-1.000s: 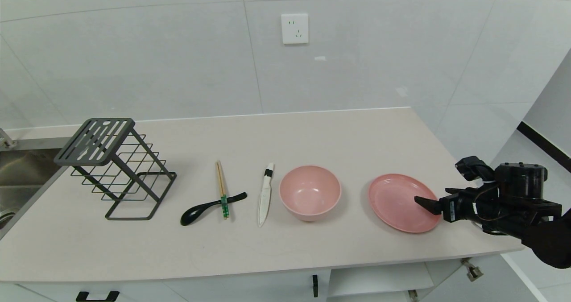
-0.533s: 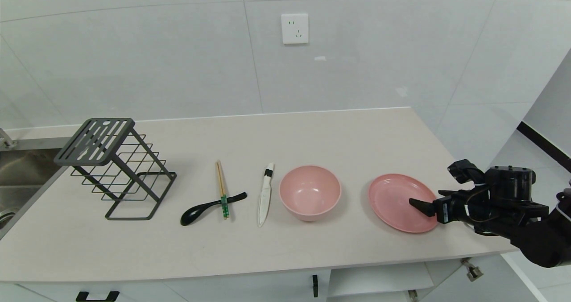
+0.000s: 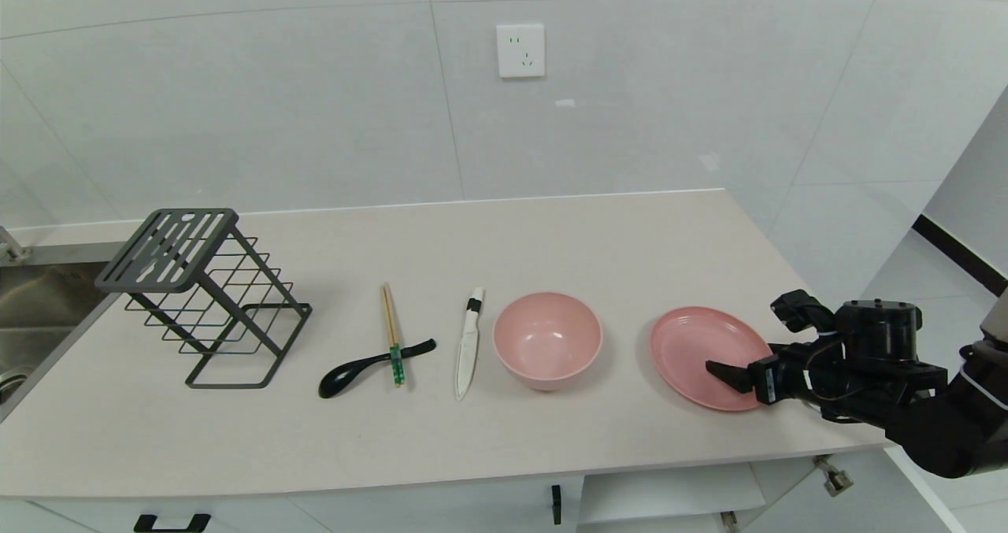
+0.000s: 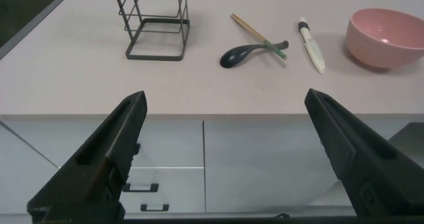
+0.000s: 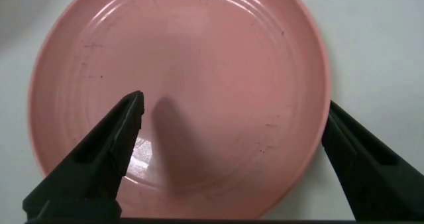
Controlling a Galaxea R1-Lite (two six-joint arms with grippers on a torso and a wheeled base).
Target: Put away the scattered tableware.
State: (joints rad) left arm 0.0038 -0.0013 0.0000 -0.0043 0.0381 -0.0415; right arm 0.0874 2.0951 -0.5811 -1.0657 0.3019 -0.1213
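Under right end effector (image 5: 233, 101) lies plate (image 3: 685, 344) (edge hidden).

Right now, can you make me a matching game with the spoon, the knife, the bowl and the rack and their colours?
Things:
1. spoon
2. knife
3. bowl
4. rack

Colours:
a. pink
b. dark grey
c. black
d. white

Pairs: 1-c, 2-d, 3-a, 4-b.
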